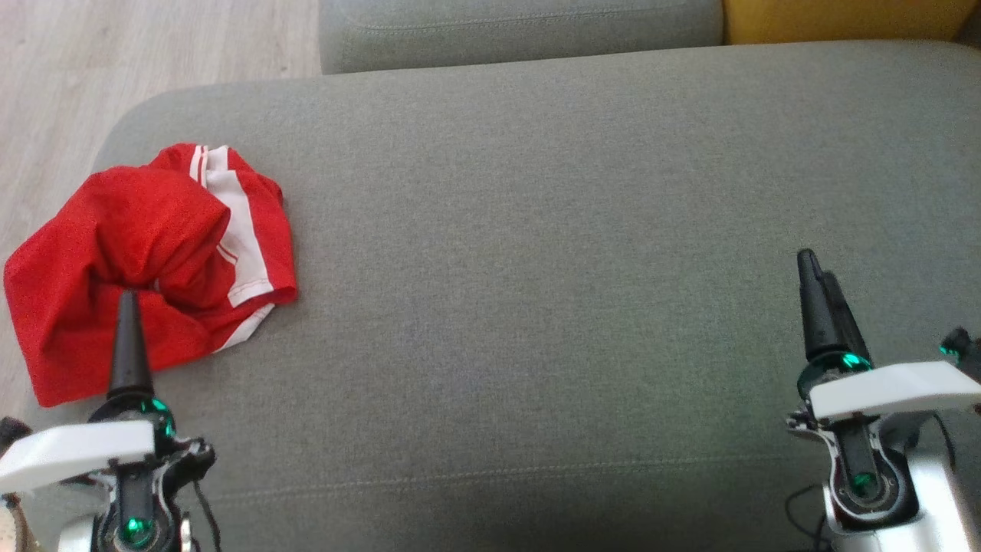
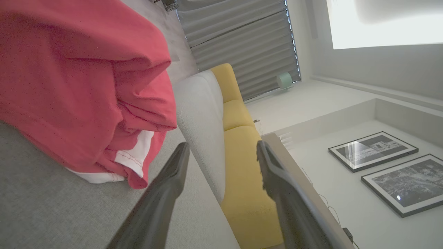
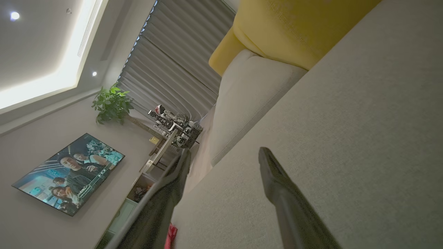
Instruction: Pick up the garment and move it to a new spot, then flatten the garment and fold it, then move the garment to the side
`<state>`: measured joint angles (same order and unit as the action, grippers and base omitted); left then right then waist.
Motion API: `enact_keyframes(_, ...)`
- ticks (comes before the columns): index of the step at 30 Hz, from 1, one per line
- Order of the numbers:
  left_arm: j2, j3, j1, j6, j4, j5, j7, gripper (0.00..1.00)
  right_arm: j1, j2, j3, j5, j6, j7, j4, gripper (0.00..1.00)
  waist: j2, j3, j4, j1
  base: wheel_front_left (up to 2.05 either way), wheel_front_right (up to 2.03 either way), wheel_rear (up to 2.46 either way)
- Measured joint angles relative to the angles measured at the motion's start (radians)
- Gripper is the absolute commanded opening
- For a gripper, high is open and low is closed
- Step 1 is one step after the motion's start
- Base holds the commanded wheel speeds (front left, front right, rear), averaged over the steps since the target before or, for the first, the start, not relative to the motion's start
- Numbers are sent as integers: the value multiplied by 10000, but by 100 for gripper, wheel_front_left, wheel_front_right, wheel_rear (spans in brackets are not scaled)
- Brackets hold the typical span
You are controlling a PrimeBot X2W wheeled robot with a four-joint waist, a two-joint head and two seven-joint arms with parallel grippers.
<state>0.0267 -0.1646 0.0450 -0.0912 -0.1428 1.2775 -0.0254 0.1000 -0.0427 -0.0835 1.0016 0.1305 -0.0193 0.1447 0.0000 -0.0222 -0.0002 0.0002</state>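
Overall: a crumpled red garment with white stripes lies at the left end of the grey seat, by its edge.
Left gripper: fingers parted with nothing between them. In the head view the tip overlaps the garment's near part.
Left wrist view: the garment bunches beside one finger, outside the gap. I cannot tell if they touch.
Right gripper: fingers also spread and empty over bare seat, well apart from the garment.
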Motion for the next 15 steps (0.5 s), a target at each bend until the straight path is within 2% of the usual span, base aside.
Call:
enact_keyframes(9, 4, 738, 11, 391, 974, -1958, -284, 100, 135, 0, 485, -1758, 0, -274, -623, 100, 0, -145, -9, 0, 0, 0, 0)
enact_keyframes(15, 13, 1501, 10, 487, 1237, -3432, -395, 100, 139, -2, 838, -2819, 0, -456, -794, 100, 0, -183, -40, 0, 0, 0, 0)
